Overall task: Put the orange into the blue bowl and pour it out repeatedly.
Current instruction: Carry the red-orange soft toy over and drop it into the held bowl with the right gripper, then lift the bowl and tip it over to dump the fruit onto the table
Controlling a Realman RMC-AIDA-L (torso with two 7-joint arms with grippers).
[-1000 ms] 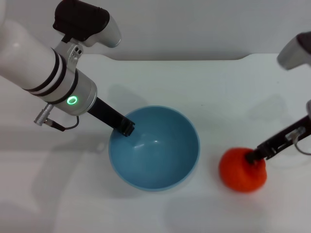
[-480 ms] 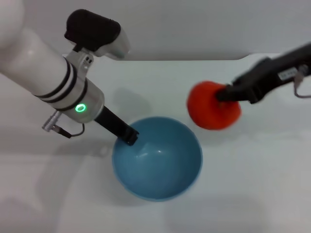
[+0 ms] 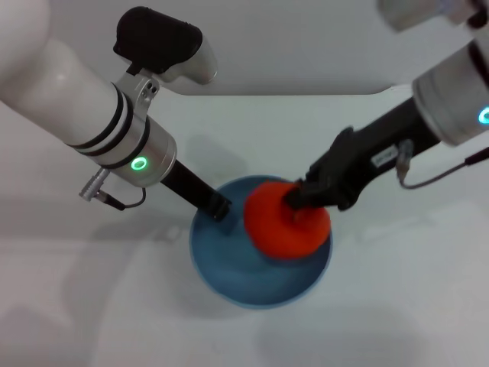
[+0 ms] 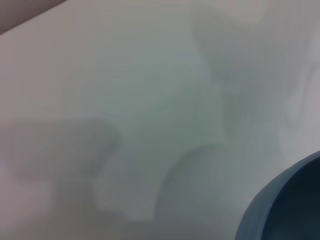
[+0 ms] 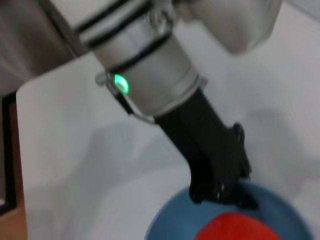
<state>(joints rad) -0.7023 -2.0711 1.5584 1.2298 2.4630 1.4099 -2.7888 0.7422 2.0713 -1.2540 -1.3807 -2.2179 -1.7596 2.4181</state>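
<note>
Right gripper holds orange over blue bowl.

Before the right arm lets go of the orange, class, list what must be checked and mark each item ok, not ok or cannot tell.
1. The orange is over the blue bowl: ok.
2. The right pincer is shut on the orange: ok.
3. The left pincer is at the bowl's rim, on the robot's left side: ok.
4. The left pincer grips the rim firmly: cannot tell.
5. The orange already rests on the bowl's floor: cannot tell.
6. The bowl stands upright on the table: ok.
</note>
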